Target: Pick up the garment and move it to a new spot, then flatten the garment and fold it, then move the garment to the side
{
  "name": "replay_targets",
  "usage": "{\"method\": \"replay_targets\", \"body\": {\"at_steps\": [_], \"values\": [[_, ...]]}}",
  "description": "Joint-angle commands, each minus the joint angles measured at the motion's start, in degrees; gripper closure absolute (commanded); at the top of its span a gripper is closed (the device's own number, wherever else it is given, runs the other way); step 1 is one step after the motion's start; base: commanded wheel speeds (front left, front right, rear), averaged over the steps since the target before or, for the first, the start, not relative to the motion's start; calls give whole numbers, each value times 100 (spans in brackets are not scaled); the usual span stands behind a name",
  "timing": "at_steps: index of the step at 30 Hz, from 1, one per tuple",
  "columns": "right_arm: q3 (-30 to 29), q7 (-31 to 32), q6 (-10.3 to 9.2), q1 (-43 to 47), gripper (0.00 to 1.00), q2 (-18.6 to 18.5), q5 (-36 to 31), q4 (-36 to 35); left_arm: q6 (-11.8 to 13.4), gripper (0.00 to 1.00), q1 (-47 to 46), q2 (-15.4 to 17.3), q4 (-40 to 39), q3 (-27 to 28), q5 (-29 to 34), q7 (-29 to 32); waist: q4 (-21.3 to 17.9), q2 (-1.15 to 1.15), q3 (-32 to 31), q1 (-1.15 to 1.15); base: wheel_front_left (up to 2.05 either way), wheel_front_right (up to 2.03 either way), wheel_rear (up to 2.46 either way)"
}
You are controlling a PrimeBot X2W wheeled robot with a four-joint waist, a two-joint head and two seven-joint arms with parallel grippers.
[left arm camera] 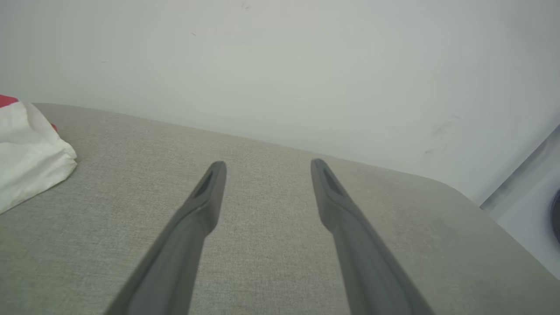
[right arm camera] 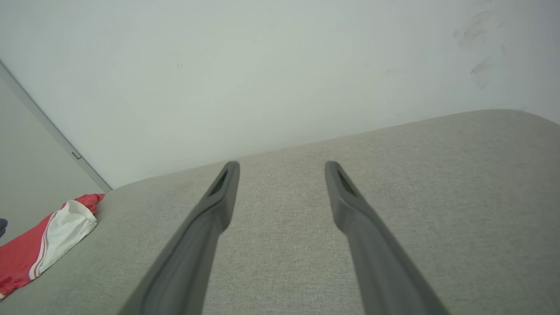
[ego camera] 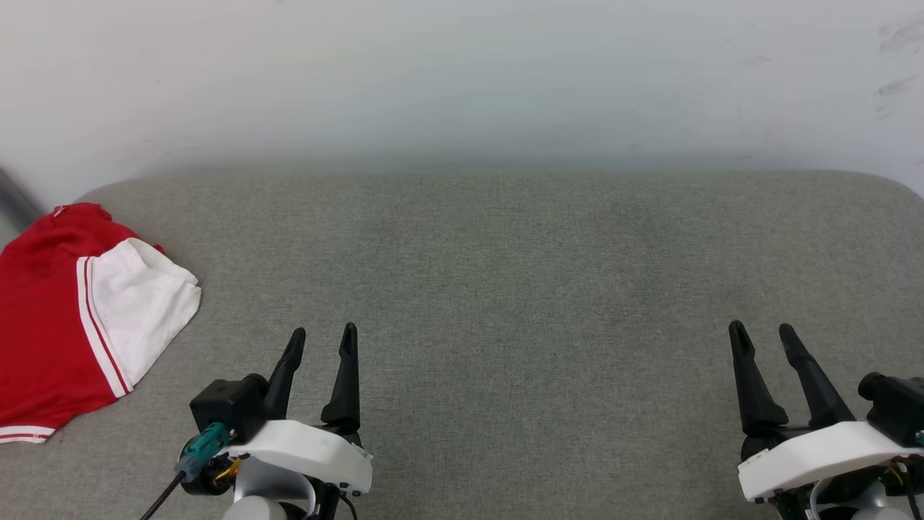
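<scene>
The red garment (ego camera: 43, 325) lies bunched at the left edge of the head view, on the grey fabric-covered table (ego camera: 505, 274), its white sleeve (ego camera: 141, 310) with striped trim facing the middle of the frame. The left gripper (ego camera: 323, 332) sits at the lower left, near the shirt but not touching it, its two dark fingers spread apart and holding nothing. The right gripper (ego camera: 761, 328) is at the lower right, well apart from the shirt, its fingers likewise parted and empty. A pale wall (ego camera: 462, 72) fills the top of the frame. In the left wrist view the sleeve (left arm camera: 30, 153) shows at the left edge; in the right wrist view the shirt (right arm camera: 26, 258) lies at the lower left.
</scene>
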Motion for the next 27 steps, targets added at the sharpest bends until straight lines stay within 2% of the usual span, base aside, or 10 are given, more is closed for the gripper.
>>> {"method": "replay_targets", "body": {"at_steps": [1,12,27], "values": [[2,-8,1,15,0,6,-179,-90,42,0,-117,51,-31,-39,174,-61,5,0,0,0,0,0,0],[-3,13,0,71,0,39,-801,-182,184,0,-118,84,27,-177,704,-209,22,0,-5,0,0,0,0],[-5,-17,0,123,0,86,-1454,-200,254,0,-106,51,102,-285,1287,-391,8,0,-11,0,0,0,0]]}}
